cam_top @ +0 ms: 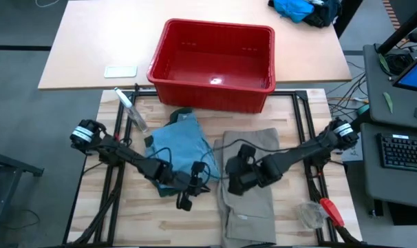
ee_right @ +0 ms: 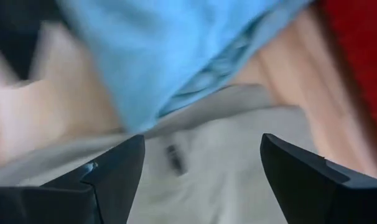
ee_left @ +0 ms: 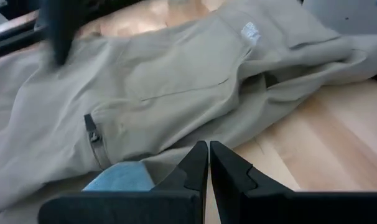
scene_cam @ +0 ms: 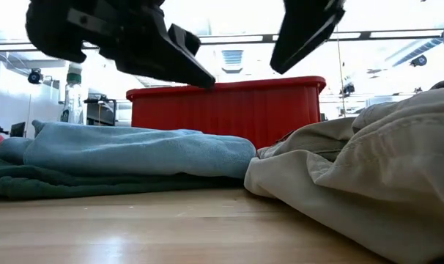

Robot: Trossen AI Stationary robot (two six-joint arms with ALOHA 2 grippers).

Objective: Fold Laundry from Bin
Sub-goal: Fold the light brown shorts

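Sitting at the far edge of the wooden surface (cam_top: 160,220), the bin (cam_top: 212,63) is a bright red rectangular tub with sloping walls; looking straight down into it, only its bare glossy floor shows, with no garment inside. In the low view the same bin (scene_cam: 226,106) stands behind the clothes as a red wall.

All the laundry lies out on the surface in front of the bin. A light blue garment (cam_top: 179,145) is spread left of centre on top of a dark green piece (cam_top: 183,111), whose edge peeks out toward the bin; from table height the blue (scene_cam: 134,150) lies stacked on the green (scene_cam: 75,183). Just beside them on the right, a khaki-taupe garment (cam_top: 253,179) stretches from near the bin toward the near edge. The left wrist view shows a small white label (ee_left: 251,32) sewn on the khaki cloth (ee_left: 151,87), but its writing cannot be read, and a dark zip pull sits near a pocket seam.

The left tool (cam_top: 188,196) hovers at the near edge of the blue garment, its fingers (ee_left: 198,168) pressed together on nothing. The right tool (cam_top: 234,176) is over the left part of the khaki garment, its fingers (ee_right: 114,174) spread wide with nothing between them, above the khaki and blue cloth.

Off the workspace, a bright blue cloth heap (cam_top: 294,9) lies at the back table's far right corner.
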